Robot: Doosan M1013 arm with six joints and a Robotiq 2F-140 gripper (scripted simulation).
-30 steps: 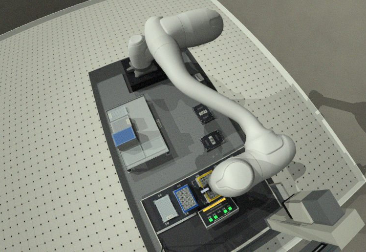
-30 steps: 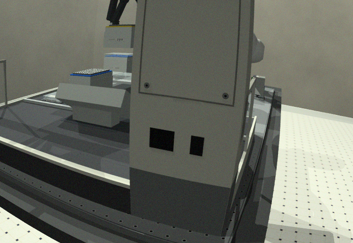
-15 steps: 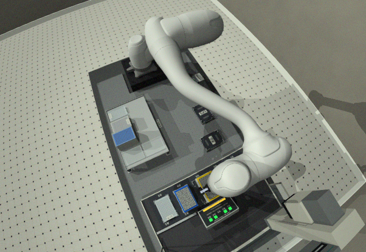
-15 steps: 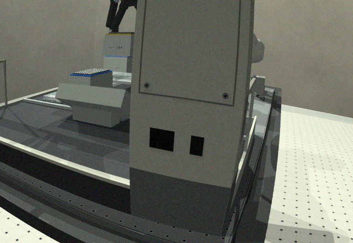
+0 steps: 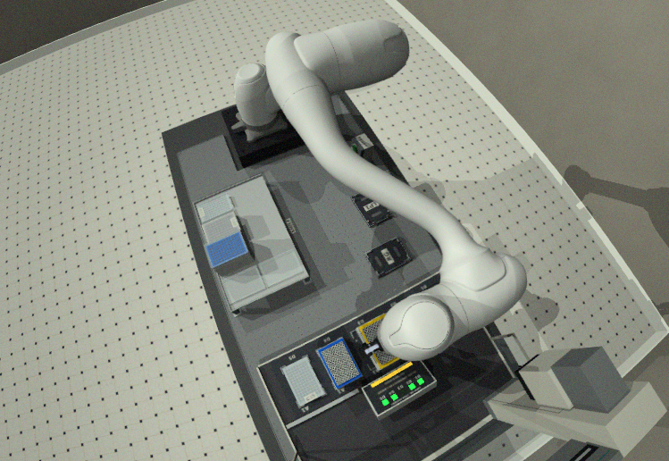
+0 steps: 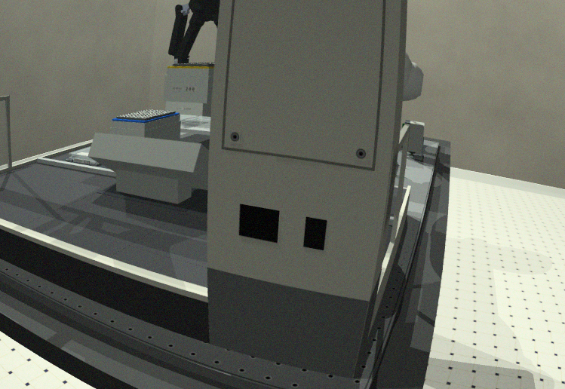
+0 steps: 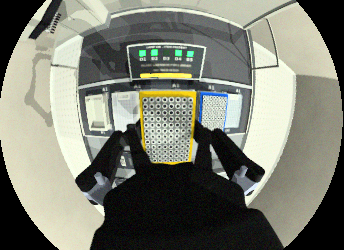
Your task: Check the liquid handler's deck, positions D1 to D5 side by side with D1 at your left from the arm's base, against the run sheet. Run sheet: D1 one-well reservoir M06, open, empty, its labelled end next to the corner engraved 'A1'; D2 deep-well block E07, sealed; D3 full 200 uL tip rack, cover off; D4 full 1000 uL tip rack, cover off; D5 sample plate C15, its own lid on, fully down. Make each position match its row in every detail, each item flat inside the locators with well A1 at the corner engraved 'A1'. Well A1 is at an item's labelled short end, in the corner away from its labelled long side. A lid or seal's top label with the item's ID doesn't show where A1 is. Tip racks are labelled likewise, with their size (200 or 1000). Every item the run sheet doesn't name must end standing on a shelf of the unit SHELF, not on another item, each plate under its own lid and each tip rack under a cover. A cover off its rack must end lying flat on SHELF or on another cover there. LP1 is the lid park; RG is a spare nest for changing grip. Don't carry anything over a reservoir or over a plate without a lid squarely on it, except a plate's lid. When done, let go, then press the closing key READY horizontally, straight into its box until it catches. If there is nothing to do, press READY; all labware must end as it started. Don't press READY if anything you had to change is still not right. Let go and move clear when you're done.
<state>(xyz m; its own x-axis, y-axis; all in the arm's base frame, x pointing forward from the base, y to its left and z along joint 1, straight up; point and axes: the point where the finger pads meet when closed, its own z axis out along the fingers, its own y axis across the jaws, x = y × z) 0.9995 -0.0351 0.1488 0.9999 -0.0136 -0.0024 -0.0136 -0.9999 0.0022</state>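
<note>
My gripper (image 7: pixel 166 122) is shut on the yellow-rimmed 200 uL tip rack (image 5: pixel 370 330) (image 6: pixel 188 87) (image 7: pixel 168 124), gripping its long sides. The rack is uncovered and full of tips. It hangs above deck position D3, its top well above that of the blue-rimmed tip rack (image 5: pixel 339 362) (image 6: pixel 145 115) (image 7: pixel 215 111), which stands in D4 without a cover. A pale plate (image 5: pixel 303 381) sits in D5. In the wrist view, pale items show left of the held rack, in D2 (image 7: pixel 123 109) and D1 (image 7: pixel 96 112). The arm hides D1 and D2 in the top view.
The shelf unit (image 5: pixel 278 238) holds two pale items (image 5: pixel 214 205) and a blue-topped box (image 5: pixel 226 250). Two dark nests (image 5: pixel 372 208) (image 5: pixel 388 257) lie beside the shelf unit. A panel with green lights (image 5: pixel 398 389) (image 7: pixel 167 63) stands beyond the deck. A tall grey tower (image 6: pixel 301 137) blocks much of the exterior view.
</note>
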